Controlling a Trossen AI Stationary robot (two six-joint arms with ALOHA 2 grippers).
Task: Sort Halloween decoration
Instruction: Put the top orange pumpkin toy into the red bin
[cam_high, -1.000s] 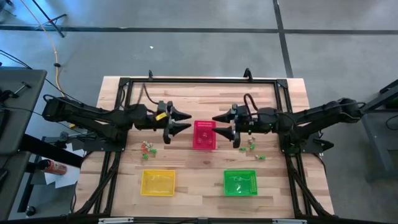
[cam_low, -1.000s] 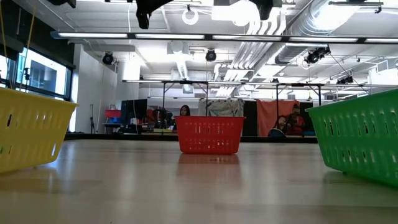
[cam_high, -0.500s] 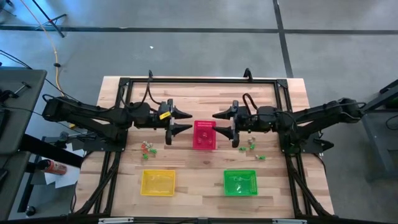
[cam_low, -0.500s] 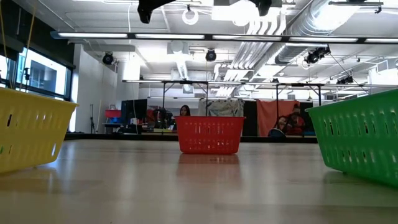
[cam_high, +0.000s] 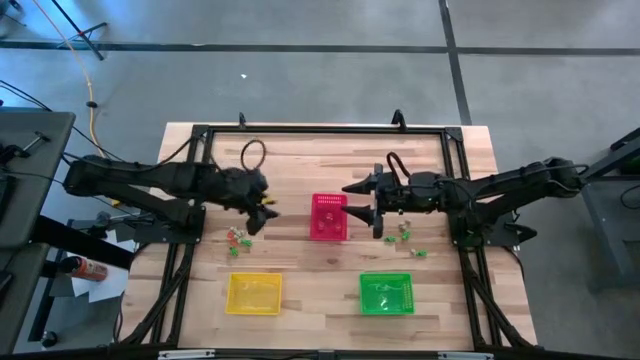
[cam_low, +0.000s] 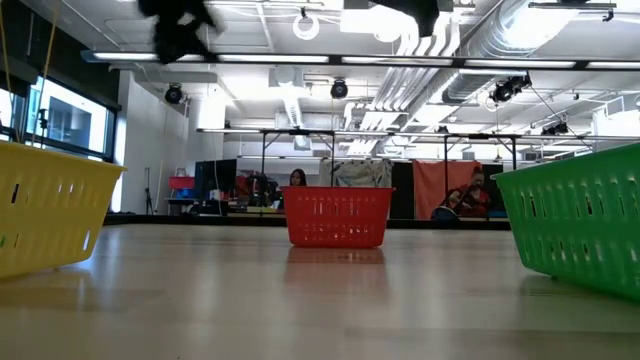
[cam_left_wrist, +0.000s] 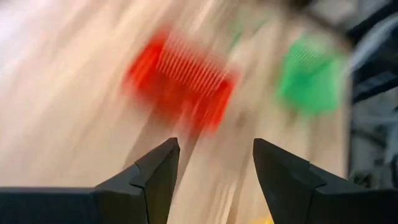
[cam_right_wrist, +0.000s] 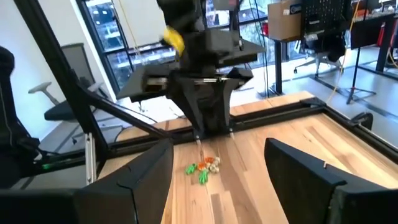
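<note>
Trinkets lie in 2 small heaps on my wooden worktop, either side of the red basket. My left gripper hovers open above the left heap; my right gripper waits open beside the basket.

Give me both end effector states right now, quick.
Left end effector: open, empty, above the wooden table.
Right end effector: open, empty, beside the pink-red mesh basket.
</note>
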